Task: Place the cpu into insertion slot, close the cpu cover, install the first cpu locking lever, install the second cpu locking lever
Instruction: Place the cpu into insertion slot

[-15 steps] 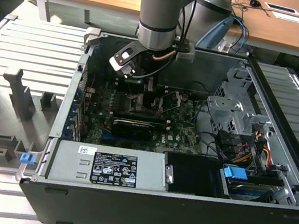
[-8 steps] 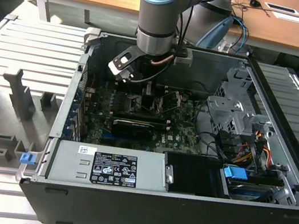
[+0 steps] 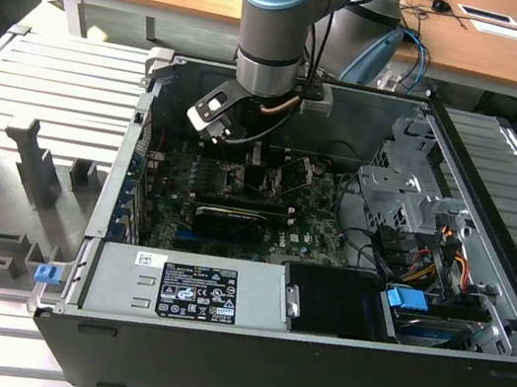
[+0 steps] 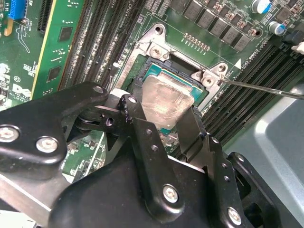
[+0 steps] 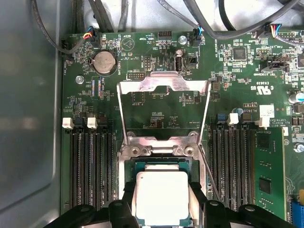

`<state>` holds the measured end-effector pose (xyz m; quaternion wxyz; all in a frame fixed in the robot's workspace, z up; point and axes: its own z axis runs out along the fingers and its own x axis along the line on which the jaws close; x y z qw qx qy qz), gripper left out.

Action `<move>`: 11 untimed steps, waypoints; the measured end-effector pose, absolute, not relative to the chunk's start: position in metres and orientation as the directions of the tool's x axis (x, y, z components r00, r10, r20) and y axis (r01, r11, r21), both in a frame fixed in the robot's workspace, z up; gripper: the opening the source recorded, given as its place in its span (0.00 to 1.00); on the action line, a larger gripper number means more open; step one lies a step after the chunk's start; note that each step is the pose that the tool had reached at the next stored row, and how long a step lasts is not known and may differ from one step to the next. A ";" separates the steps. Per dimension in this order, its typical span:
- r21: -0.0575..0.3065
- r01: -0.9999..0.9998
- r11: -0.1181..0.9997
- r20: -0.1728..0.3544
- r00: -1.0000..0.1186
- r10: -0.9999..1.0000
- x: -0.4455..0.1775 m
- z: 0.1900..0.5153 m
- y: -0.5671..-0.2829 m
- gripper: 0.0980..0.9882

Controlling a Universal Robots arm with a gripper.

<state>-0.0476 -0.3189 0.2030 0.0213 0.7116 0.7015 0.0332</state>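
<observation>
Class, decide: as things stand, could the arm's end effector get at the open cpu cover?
Probably not right now: the end effector grips the cpu at the insertion slot, so it is occupied. The cpu cover is flipped open beyond, nothing over it.

The gripper (image 5: 162, 205) clasps the cpu (image 5: 161, 192) at the insertion slot (image 5: 161, 163), the cpu cover (image 5: 164, 83) raised open.

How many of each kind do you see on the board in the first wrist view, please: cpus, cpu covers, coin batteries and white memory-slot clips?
cpu: 1
cpu cover, standing open: 1
coin battery: 1
white memory-slot clips: 4
Total: 7
</observation>
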 end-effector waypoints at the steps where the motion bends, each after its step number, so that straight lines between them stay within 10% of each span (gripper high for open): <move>1: 0.077 0.997 -0.013 0.017 0.011 1.000 -0.048 0.203 -0.319 0.48; 11: 0.077 0.997 -0.001 0.017 -0.001 1.000 -0.047 0.202 -0.319 0.50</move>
